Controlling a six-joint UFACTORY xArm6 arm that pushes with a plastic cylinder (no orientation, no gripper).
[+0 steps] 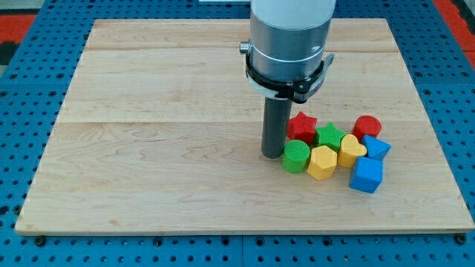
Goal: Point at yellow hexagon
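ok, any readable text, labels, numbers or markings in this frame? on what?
None. No text on the wooden board, the arm's grey housing, my tip or the blocks, including the yellow hexagon and the green cylinder beside my tip.

Eight blocks sit at the frame's lower right: two red (301, 125) (367, 127), two green (329, 136) (296, 156), two yellow (322, 162) (351, 150), two blue (375, 147) (366, 176).
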